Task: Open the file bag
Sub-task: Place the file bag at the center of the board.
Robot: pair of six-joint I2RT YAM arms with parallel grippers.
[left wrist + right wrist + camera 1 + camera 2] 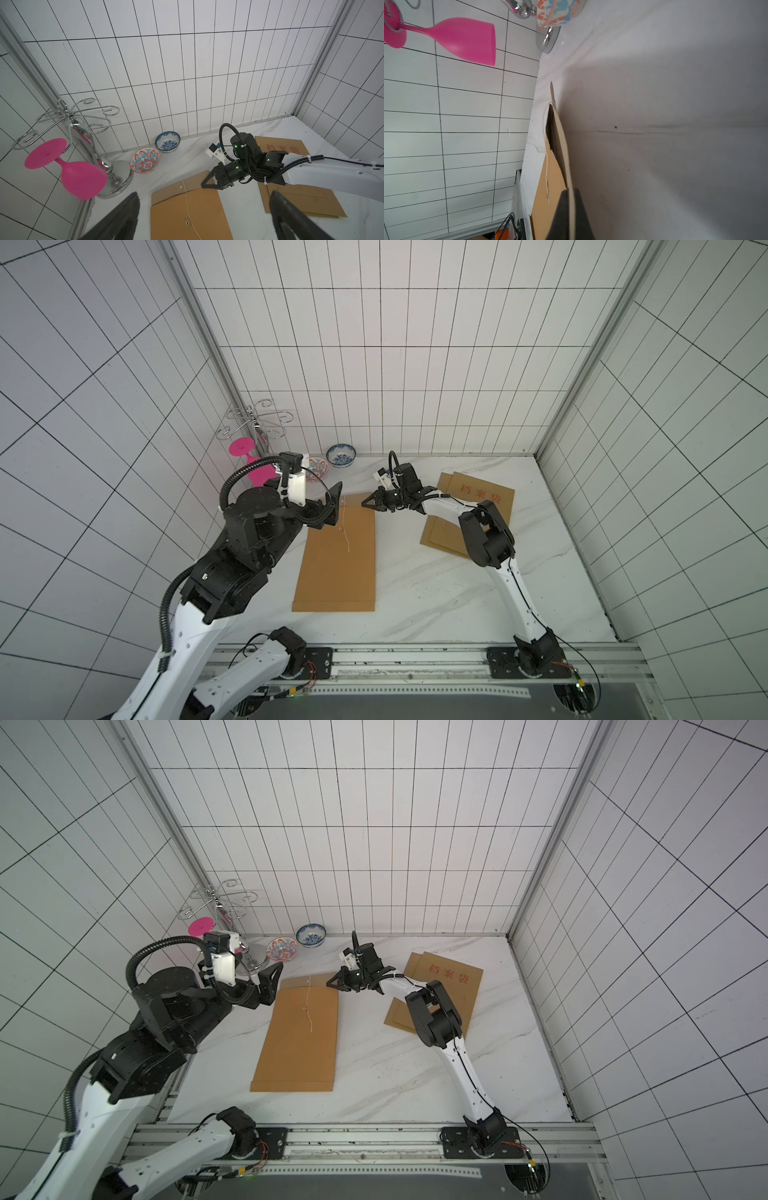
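My right gripper (365, 503) is pinched tight on the thin kraft flap (560, 133), which is lifted. The flat tan rectangular file bag (336, 564) lies mid marble table (436, 597), white string (346, 526) loose. My left gripper (333, 508) gapes wide and empty beside it.

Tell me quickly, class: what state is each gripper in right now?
Left gripper: jaws open, holding nothing.
Right gripper: jaws shut on the file bag's flap.
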